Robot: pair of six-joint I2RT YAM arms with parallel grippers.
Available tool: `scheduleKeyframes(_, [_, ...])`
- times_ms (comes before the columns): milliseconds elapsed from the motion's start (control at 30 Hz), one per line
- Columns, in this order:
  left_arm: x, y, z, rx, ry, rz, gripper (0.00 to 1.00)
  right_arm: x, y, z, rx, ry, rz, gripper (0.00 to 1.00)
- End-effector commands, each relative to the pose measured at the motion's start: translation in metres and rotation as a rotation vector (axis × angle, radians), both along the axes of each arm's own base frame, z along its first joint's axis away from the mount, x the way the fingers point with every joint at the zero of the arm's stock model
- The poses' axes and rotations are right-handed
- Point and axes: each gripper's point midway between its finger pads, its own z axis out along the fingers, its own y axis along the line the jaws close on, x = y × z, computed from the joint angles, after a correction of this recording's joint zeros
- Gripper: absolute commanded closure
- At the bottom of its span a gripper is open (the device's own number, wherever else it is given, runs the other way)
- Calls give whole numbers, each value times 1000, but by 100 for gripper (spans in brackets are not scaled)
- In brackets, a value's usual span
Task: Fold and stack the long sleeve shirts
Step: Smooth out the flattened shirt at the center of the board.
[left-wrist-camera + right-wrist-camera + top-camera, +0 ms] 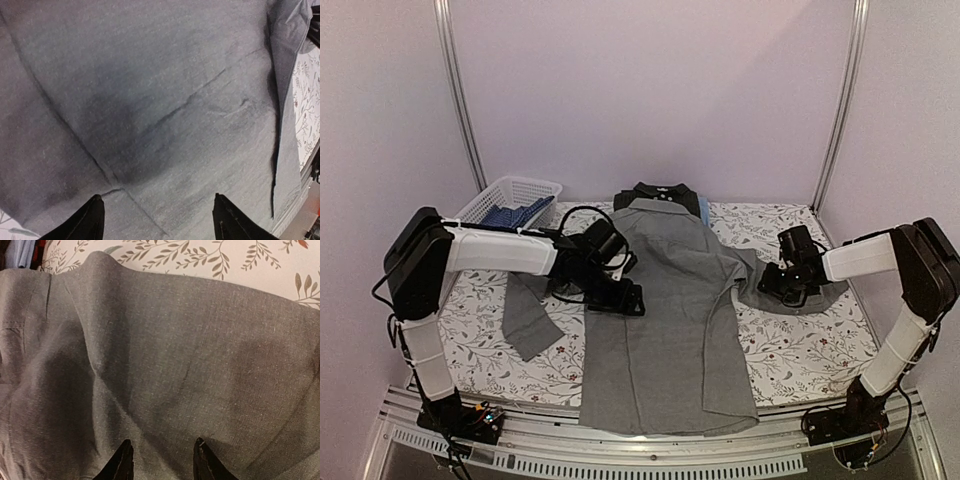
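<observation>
While the grey shirt point(665, 320) lies spread flat mid-table point(800, 350), collar over the black shirt point(660, 192), the left gripper point(157, 200) hangs wide open above its body by the sleeve seam, holding nothing. The right gripper point(785, 285), jaws half-closed, meets the other sleeve point(200, 350); whether it has pinched cloth cannot be told.

Both arms extended inward, wrists bent down, grippers low.
My white-and-black left arm point(500, 250) stretches rightward from its shoulder with the forearm near level. Its black two-finger left gripper point(625, 298) points down, and the fingertips point(92, 217) are spread wide. My matching right arm point(860, 258) reaches leftward, elbow high at the outer side, with the black right gripper point(782, 285) tipped down. Its fingers point(122, 462) stand closer together with a gap between them, and I can't tell whether they pinch anything.
</observation>
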Motion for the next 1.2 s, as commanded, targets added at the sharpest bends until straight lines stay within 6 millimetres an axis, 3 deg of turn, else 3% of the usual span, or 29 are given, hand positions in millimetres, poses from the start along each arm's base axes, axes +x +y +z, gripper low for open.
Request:
scheduleKeyframes(0, [-15,2,7,-50,11,18,26,4,-3,-14,50,16,-11,61])
scheduleKeyframes(200, [-33,25,-23,28,67,32,26,14,-19,-14,48,28,-39,60])
scheduleKeyframes(500, [-47,58,-50,137,102,55,25,36,-37,-9,-8,33,-44,59])
scheduleKeyframes(867, [-47,84,-56,178,116,92,25,70,-70,-19,-62,60,-52,58])
scheduleKeyframes(1167, [-44,93,-53,187,116,106,25,87,-72,-18,-74,68,-20,56])
